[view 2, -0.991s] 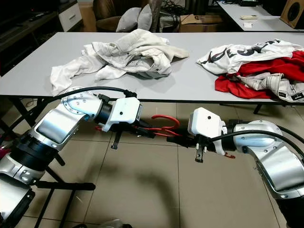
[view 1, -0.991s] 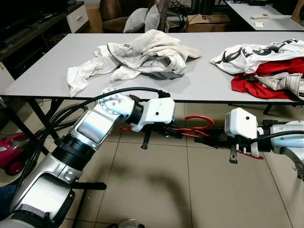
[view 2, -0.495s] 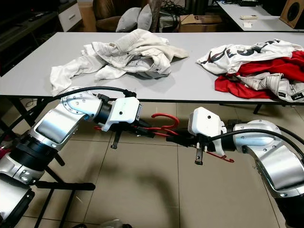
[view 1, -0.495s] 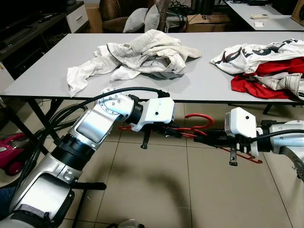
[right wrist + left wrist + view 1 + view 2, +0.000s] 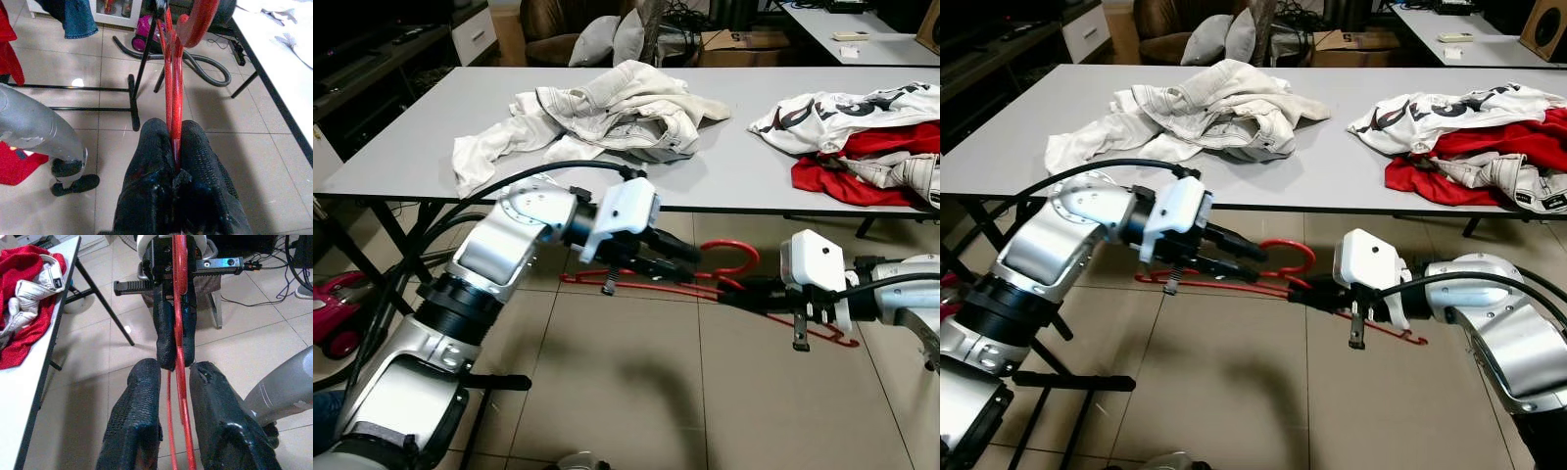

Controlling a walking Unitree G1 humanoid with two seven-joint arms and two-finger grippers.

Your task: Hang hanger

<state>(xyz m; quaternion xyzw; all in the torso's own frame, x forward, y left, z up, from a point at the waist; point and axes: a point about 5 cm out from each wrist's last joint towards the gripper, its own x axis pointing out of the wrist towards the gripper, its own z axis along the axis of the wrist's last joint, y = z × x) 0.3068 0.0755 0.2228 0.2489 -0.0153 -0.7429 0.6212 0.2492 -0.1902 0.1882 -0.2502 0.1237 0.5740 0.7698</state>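
One red hanger [image 5: 705,284] held level below the table [image 5: 421,137] edge, between both grippers.
Right gripper [image 5: 173,161] clamps it; left gripper [image 5: 171,401], since raised, now straddles it with fingers slack. Behind: two clothes piles.

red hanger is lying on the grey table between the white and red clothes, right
Not on the table. The red hanger is held in the air below the grey table's front edge, over the floor tiles, with the right gripper shut on it, as the left eye view shows.
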